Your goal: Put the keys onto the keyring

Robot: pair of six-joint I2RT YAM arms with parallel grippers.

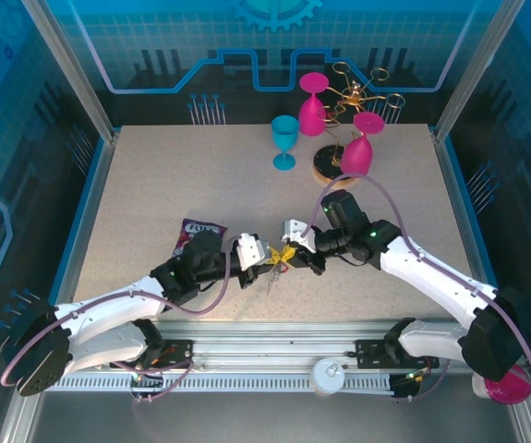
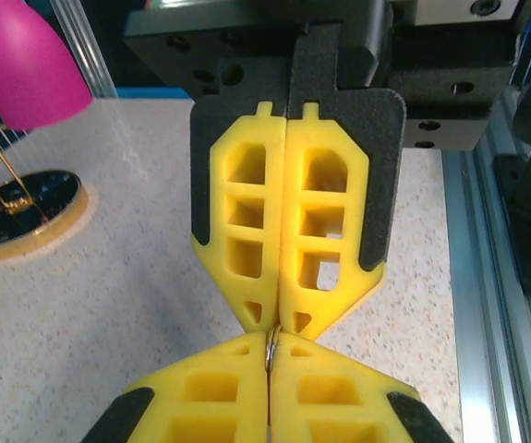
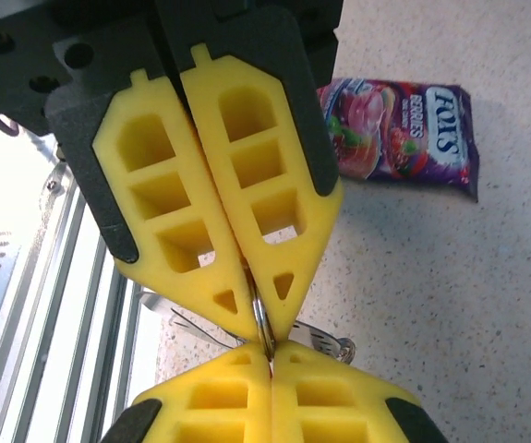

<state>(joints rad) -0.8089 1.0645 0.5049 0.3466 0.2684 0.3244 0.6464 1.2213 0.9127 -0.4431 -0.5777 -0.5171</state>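
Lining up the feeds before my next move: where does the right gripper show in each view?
Top external: right gripper near picture centre, fingers pointing left.
Left wrist: right gripper at upper centre, tips pointing down.
Right wrist: right gripper along the bottom edge, tips pointing up.
Shared landmark: the left gripper, tip to tip with it, a silver ring pinched between them.

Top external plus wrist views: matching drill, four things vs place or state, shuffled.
1 teal plastic goblet
2 purple snack packet
3 thin silver wire ring
4 gold wire glass rack

A pinched by left gripper and right gripper, tip to tip
B standing upright, far side
C lying flat, near left
D holding pink goblets

Pairs: 1-B, 2-C, 3-A, 4-D
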